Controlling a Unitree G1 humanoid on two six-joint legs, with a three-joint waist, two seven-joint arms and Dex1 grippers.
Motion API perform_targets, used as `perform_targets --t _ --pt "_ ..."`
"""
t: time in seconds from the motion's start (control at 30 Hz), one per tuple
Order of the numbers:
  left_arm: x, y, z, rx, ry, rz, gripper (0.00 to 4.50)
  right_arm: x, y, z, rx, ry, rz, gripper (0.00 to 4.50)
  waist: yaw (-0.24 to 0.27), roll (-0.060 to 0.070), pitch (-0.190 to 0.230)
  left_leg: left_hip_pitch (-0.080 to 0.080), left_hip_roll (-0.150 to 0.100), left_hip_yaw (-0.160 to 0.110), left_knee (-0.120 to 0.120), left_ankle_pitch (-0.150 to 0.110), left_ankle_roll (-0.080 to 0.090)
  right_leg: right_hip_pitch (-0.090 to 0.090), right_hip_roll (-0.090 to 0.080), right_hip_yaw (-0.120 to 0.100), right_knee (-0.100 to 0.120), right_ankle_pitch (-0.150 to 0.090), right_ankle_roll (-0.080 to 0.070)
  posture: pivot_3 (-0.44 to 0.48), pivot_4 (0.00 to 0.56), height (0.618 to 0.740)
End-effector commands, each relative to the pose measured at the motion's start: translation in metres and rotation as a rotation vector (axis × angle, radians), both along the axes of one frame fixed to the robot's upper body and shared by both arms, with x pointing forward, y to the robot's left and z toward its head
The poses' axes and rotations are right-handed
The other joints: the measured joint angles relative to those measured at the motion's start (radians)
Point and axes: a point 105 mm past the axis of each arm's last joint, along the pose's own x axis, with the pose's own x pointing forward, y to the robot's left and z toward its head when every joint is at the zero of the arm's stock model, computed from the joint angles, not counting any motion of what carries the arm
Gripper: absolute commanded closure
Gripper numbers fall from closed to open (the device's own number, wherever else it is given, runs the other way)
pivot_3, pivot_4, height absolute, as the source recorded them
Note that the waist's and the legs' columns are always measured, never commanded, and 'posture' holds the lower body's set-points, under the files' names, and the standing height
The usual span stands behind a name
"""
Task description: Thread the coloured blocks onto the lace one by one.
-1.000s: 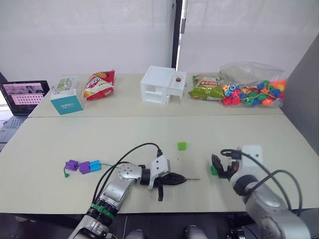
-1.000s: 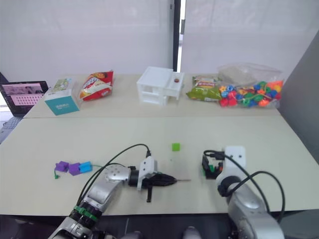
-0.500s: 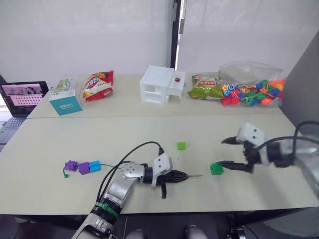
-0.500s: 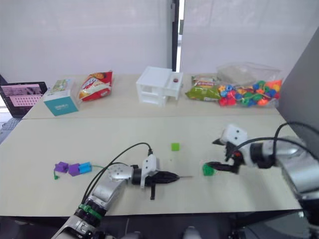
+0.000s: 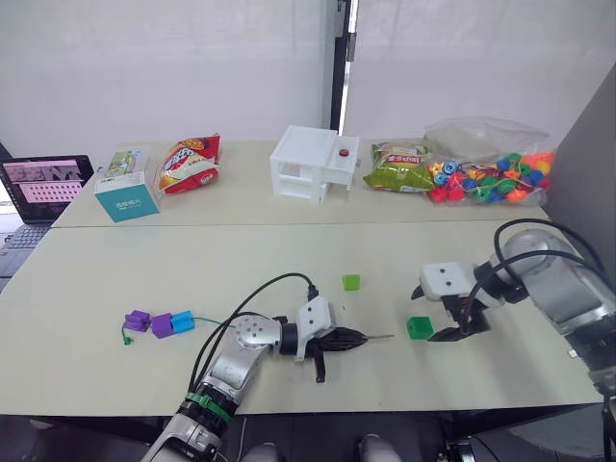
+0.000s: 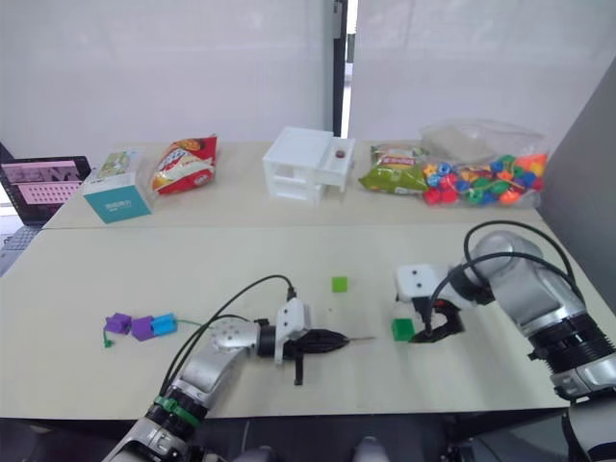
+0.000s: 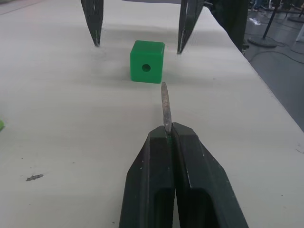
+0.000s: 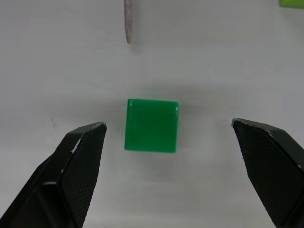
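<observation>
The lace (image 5: 207,320), a thin green cord, runs across the pale worktop (image 5: 96,279) from two purple blocks (image 5: 151,321) and a blue block (image 5: 183,320) already strung at its knotted end to the left tool (image 5: 358,339), which is clamped shut on its stiff grey tip (image 7: 165,106). The tip juts forward, level and just above the surface, aimed at the dark green block (image 7: 147,61) that sits a short way ahead with its hole facing the tip, a line-up that looks meant for pushing the point straight through. The right tool (image 8: 166,142) hangs over that block with its fingers (image 8: 78,156) spread wide on either side, not touching it, apparently poised to pinch and steady it. A light green block (image 5: 351,282) waits apart, farther back on the worktop. Three of five blocks appear threaded. At the far edge sit snack bags (image 5: 191,164), a white drawer unit (image 5: 313,164) and a bag of mixed beads (image 5: 486,178).
</observation>
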Motion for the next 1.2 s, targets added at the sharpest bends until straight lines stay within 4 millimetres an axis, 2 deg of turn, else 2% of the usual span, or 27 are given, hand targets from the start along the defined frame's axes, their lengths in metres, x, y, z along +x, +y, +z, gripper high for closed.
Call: perform_targets --t 0.03,0.1,0.13,0.2,0.43,0.47,0.83,1.2 --pt "0.001 0.001 0.005 -0.010 -0.030 0.019 4.50 -0.003 0.005 0.001 -0.014 -0.022 -0.006 0.03 0.000 0.000 0.000 0.000 0.000 0.000 0.000 0.000 0.000 0.000 0.000 0.000 0.000 0.000 0.000 0.000 0.150 0.740" --pt "0.002 0.001 0.006 -0.013 -0.043 0.023 4.50 -0.004 0.004 -0.001 -0.028 -0.029 -0.021 0.03 0.000 0.000 0.000 0.000 0.000 0.000 0.000 0.000 0.000 0.000 0.000 0.000 0.000 0.000 0.000 0.000 0.150 0.740" --pt "0.002 0.000 0.006 -0.012 -0.043 0.021 4.50 -0.002 0.005 -0.001 -0.024 -0.039 -0.045 0.27 0.000 0.000 0.000 0.000 0.000 0.000 0.000 0.000 0.000 0.000 0.000 0.000 0.000 0.000 0.000 0.000 0.150 0.740" --pt "0.001 0.000 0.006 -0.011 -0.040 0.019 4.50 -0.002 0.006 -0.001 -0.021 -0.041 -0.073 0.79 0.000 0.000 0.000 0.000 0.000 0.000 0.000 0.000 0.000 0.000 0.000 0.000 0.000 0.000 0.000 0.000 0.150 0.740" --pt "0.006 -0.001 0.007 -0.010 -0.047 0.027 4.50 -0.006 0.012 -0.014 -0.058 -0.012 -0.097 3.20 0.000 0.000 0.000 0.000 0.000 0.000 0.000 0.000 0.000 0.000 0.000 0.000 0.000 0.000 0.000 0.000 0.150 0.740" --pt "0.006 -0.002 0.007 -0.007 -0.050 0.024 4.50 -0.007 0.014 -0.014 -0.056 -0.011 -0.097 3.33 0.000 0.000 0.000 0.001 0.000 0.000 0.000 0.000 0.000 0.001 0.000 0.000 0.000 0.000 0.000 0.000 0.150 0.740" --pt "0.002 -0.008 0.006 0.002 -0.031 -0.019 4.50 -0.019 0.032 -0.015 -0.012 0.008 -0.103 3.33 -0.006 0.000 0.000 0.001 0.000 0.000 0.000 0.000 0.000 0.001 0.000 0.000 0.001 0.000 0.000 0.000 0.150 0.740" --pt "-0.005 -0.026 0.002 0.003 -0.010 -0.086 4.50 -0.026 0.041 -0.015 0.032 0.041 -0.122 3.33 -0.004 0.000 0.000 0.001 0.000 0.000 0.000 0.000 0.000 0.001 0.000 0.000 0.000 0.000 0.000 0.000 0.150 0.740"
